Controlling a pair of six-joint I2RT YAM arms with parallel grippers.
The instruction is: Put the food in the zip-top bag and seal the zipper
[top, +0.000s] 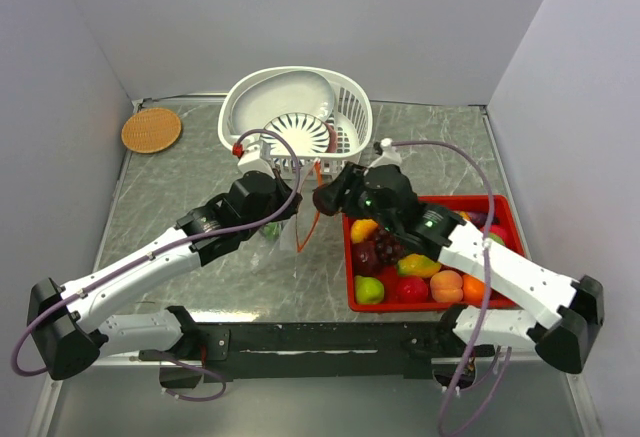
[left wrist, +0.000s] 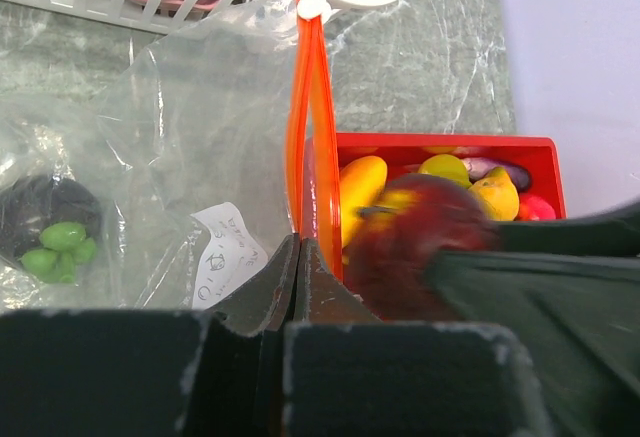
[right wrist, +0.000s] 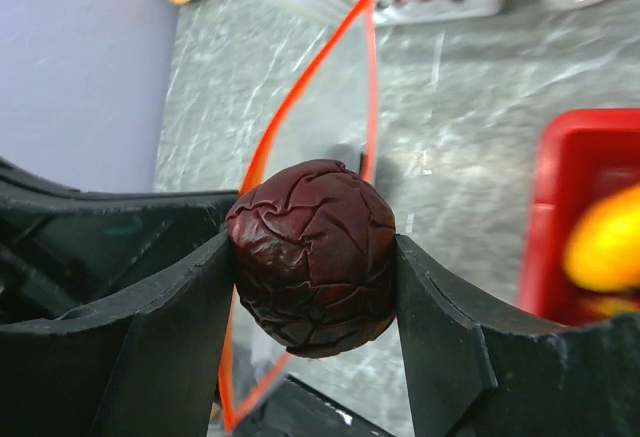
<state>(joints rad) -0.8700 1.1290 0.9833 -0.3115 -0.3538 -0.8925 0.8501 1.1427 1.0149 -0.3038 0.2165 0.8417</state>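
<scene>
Just off the far-left corner of the red tray (top: 420, 307) the zip-top bag (left wrist: 180, 137) lies on the table (top: 180, 197), its mouth turned towards the tray; the left gripper (left wrist: 298, 257) is pinched tight on the zipper (left wrist: 305, 107), holding one lip up so the orange-red strip makes a long, thin loop; the right gripper (right wrist: 314, 282), over the tray's left edge, has its fingers clamped on a dark red wrinkled fruit (right wrist: 310, 227), right at that loop. What worries me is the fit: the fruit looks about as broad as the gap between the two lips, so it could catch on the strip, push the mouth shut or drag the bag away from the tray; let go too soon, it would likely bounce off the plastic and roll across the table; and with only one lip held, the slack side might fold in under the load. Counting: two arms; one bag; one tray; one white basket (top: 345, 97) beyond the tray's far-left corner; one round woven mat (top: 151, 130) well to the left of the tray; one fruit in the fingers; one dark purple piece with a green cap (left wrist: 60, 247) already inside the bag; roughly nine pieces showing in the tray, though the right arm covers some, so I wouldn't swear to that.
</scene>
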